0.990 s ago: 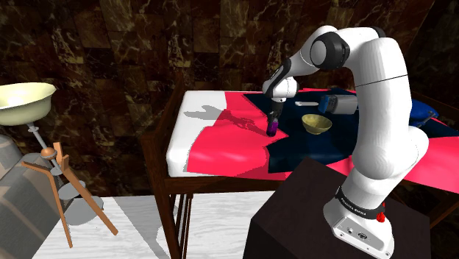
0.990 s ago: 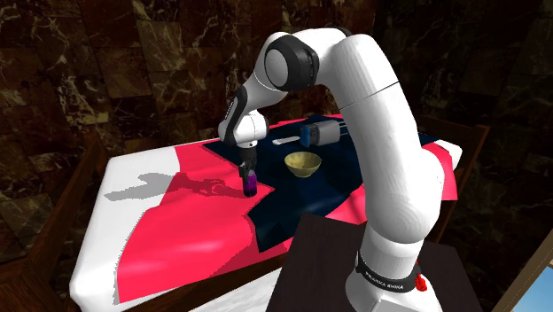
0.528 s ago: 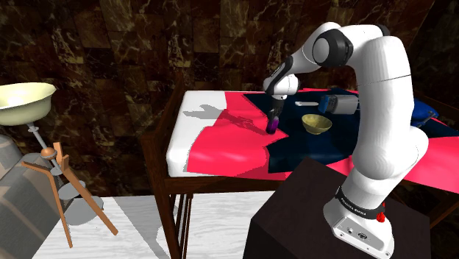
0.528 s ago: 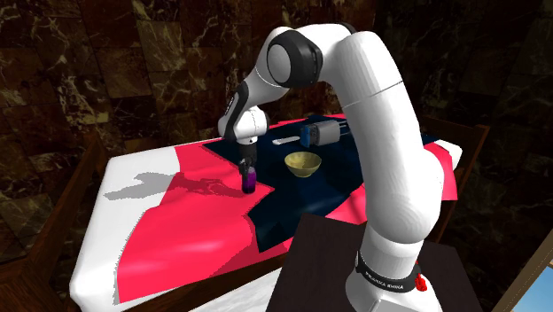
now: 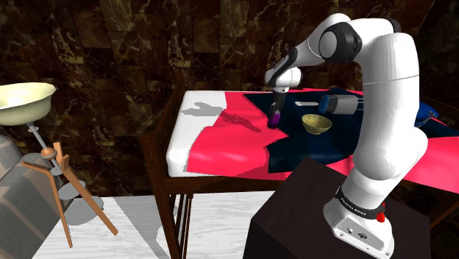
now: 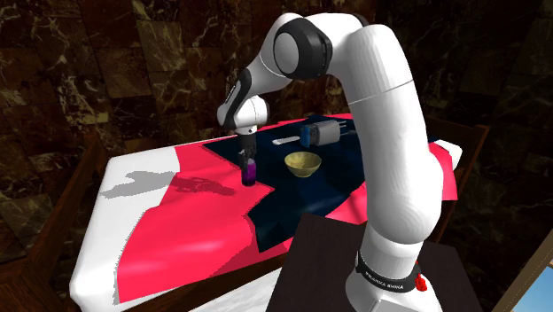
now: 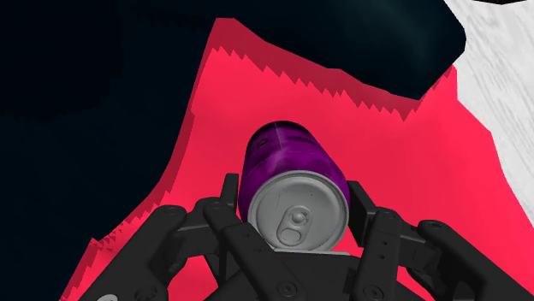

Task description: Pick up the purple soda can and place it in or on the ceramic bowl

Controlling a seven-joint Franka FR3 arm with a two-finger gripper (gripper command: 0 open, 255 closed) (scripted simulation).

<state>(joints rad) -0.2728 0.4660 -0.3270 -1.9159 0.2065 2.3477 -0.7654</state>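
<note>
My gripper (image 5: 276,111) is shut on a purple soda can (image 5: 274,118) with a silver top, holding it upright a little above the red and dark-blue cloth. In the second exterior view the can (image 6: 249,171) hangs under the gripper (image 6: 248,159), to that view's left of the yellowish bowl (image 6: 302,163). The bowl (image 5: 316,123) stands upright on the dark-blue cloth, apart from the can. In the wrist view both black fingers clasp the can (image 7: 291,167) just below its lid, with the gripper (image 7: 295,193) over red cloth.
A blue and grey cylinder (image 5: 340,103) lies behind the bowl, with a small white utensil (image 5: 307,104) beside it. The table (image 5: 180,147) has a white strip at the shoulder view's left. A wooden tripod (image 5: 158,136) stands there. My dark stand (image 5: 309,213) is at the lower right.
The arm has risen and lifted the can off the cloth, carrying it slightly toward the shoulder view's right. The grip has stayed shut.
</note>
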